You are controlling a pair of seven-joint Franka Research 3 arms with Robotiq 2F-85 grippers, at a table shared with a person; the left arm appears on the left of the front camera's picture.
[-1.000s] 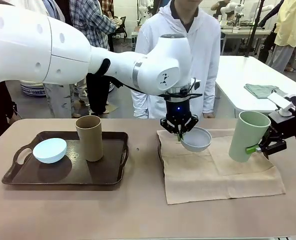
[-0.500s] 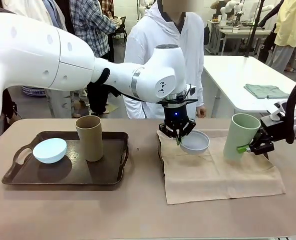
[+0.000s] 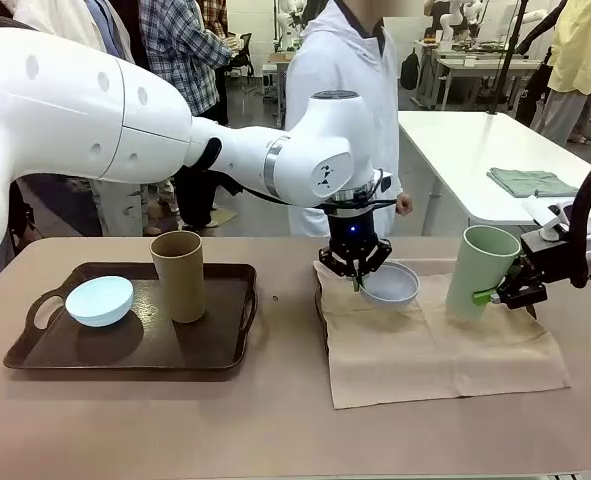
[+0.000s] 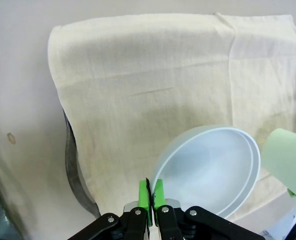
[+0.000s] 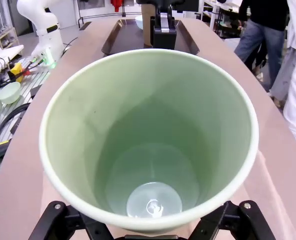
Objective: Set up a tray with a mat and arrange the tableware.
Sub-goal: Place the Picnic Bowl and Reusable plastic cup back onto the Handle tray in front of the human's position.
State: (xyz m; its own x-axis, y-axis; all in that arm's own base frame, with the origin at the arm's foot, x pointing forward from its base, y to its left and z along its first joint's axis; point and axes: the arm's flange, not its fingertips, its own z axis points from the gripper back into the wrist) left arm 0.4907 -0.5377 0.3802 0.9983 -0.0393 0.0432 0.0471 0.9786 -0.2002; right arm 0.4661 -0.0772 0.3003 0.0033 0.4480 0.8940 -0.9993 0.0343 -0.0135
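Nearest me on the brown bench (image 3: 275, 430) lies a soft, creased beige cloth mat (image 3: 445, 345), limp enough to bunch if dragged. To its left sits a dark brown tray (image 3: 35, 352) with handles, holding a light blue round bowl (image 3: 99, 300) and an upright tan-brown handleless cup (image 3: 178, 275). Above the mat's far left part, my left claw (image 3: 356, 278) has its green pads (image 4: 158, 192) pressed together on the thin rim of a greyish white round bowl (image 3: 392, 284), which hangs tilted, clear of the cloth. I judge it light, rigid, smooth and likely breakable. A rim pinch lets it swing, so I would set it down gently. At the mat's right, my right claw (image 3: 499, 295) is spread wide around the wall of a tall pale green handleless cup (image 3: 483, 270), which leans slightly; whether its base touches the cloth I cannot tell. It looks glossy and slippery, best gripped mid-wall. A person in white (image 3: 350, 110) stands beyond the bench.
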